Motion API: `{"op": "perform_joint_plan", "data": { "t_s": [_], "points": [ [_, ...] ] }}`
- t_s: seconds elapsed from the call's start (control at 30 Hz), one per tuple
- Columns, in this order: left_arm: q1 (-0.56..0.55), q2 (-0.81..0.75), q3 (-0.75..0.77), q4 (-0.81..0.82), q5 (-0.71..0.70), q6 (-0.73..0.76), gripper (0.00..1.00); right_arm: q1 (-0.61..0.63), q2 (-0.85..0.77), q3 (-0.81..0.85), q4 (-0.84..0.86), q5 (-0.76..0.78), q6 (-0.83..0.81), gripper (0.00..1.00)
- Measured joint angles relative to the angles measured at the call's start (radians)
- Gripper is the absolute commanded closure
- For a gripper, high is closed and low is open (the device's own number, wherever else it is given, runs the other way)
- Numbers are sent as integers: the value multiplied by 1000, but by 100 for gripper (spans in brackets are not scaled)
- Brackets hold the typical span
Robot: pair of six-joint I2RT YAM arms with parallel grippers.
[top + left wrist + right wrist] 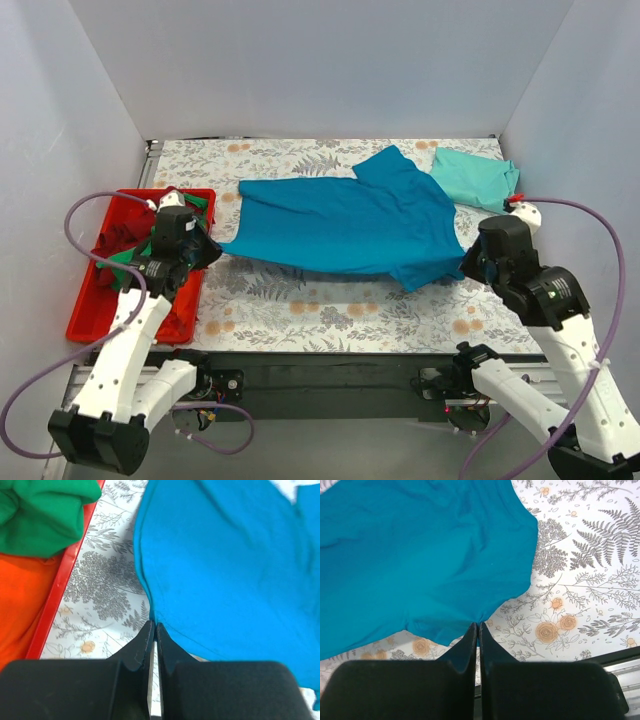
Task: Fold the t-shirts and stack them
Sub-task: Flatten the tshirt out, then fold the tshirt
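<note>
Blue t-shirt [345, 222] spread on floral counter [330, 310], left pincer [154, 630] clamped on its left edge, right pincer [478, 627] clamped on its right corner, mint t-shirt [475, 177] by its far-right sleeve, red tray [85, 325] to its left

Open table [350, 315] strip before blue shirt [340, 225]; red tray [85, 330] at left.

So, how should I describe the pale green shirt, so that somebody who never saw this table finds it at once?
Start at the floral-patterned table and go to its far right corner. There lies the mint green t-shirt, a small folded packet beside the blue t-shirt. It alone is pale and folded; the blue one is spread wide.
</note>
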Motion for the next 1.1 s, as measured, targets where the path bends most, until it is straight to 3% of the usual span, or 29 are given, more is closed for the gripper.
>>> {"op": "perform_joint_plan", "data": {
  "t_s": [0.3,0.53,0.8,1.1],
  "points": [
    [0,-217,93,-184,15,-71,100,0,-88,97,-95,13,3,99],
    [0,-266,93,-227,54,-98,100,0,-89,99,-122,-1,2,99],
    [0,-144,-14,-157,114,-108,100,0,56,41,-37,-17,-45,99],
    [5,4,-74,-59,53,-100,100,-1,326,41,150,-24,-127,99]
  ]
}}
